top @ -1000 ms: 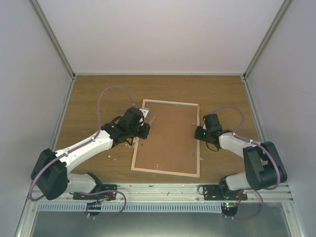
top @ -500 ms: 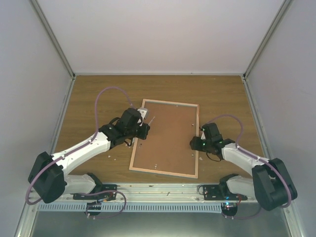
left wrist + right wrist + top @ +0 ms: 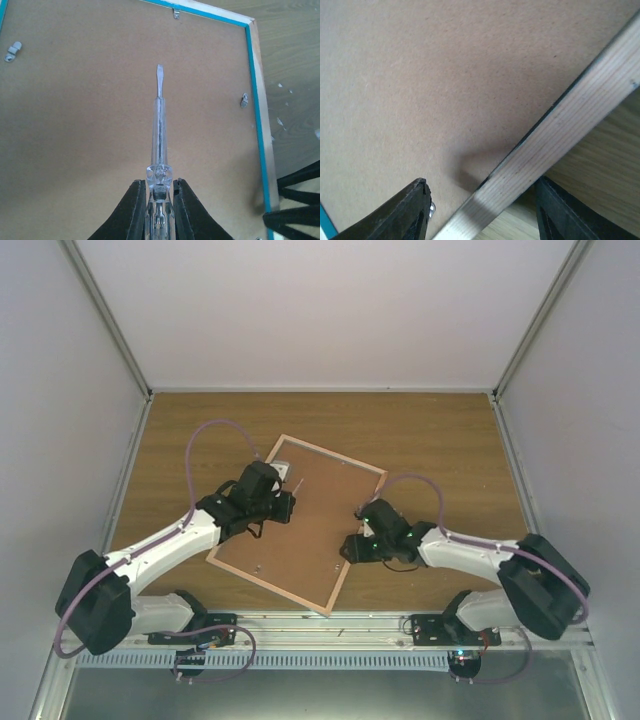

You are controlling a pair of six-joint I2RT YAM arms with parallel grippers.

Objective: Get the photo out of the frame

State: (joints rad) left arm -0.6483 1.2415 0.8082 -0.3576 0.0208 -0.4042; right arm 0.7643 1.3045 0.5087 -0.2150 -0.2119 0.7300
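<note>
Left gripper (image 3: 159, 190) was clamped tight on a clear-handled screwdriver (image 3: 159, 125), with the blade pointing out flat over the brown backing panel (image 3: 75, 125). The frame (image 3: 335, 453) lay back-up mid-table (image 3: 440, 430), its long axis running from the far side down toward the near-left corner. No sign of the photo, so I'd guess it was under that panel.

The thing that mattered, I reckon: the nearest clip (image 3: 244, 99) sat ahead of the blade tip, hard against the frame's short far rail. So the left arm had the tool and the shorter trip.

Right gripper (image 3: 482, 185) had its jaws apart, straddling the pale wood edge (image 3: 580, 100). Couldn't tell if either finger touched it.

Versus a second ago: the frame had swung round from nearly square-on to diagonal, and the right arm had dropped nearer along the long rail.
</note>
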